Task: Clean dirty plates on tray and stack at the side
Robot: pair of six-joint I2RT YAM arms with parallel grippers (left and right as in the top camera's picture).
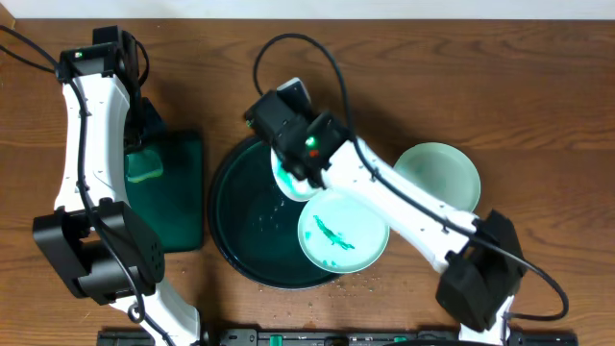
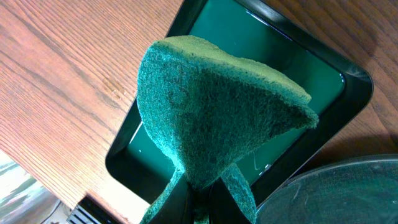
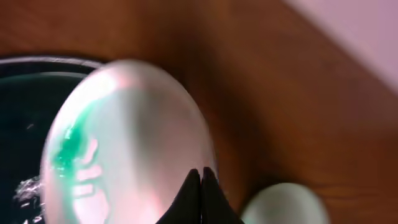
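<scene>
One round white plate with green smears (image 3: 124,143), likely hard and slippery, hangs over the big round black-green tray (image 1: 223,207), pinched at its rim by the right gripper (image 3: 200,185). The left gripper (image 2: 200,205) squeezes a green sponge (image 2: 211,106).

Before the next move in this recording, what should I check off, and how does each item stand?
1. Right jaws shut on the rim of the lifted plate: ok.
2. Lifted plate clean: not ok, green smear on its face.
3. Left jaws shut on the sponge: ok.
4. Sponge at the lifted plate: not ok, it hangs over the rectangular tray, apart from the plate.
5. Second plate, at the edge of the round tray, clean: not ok, green streaks.
6. Third plate, on the table at the right, free of streaks: ok, none visible from overhead.
</scene>
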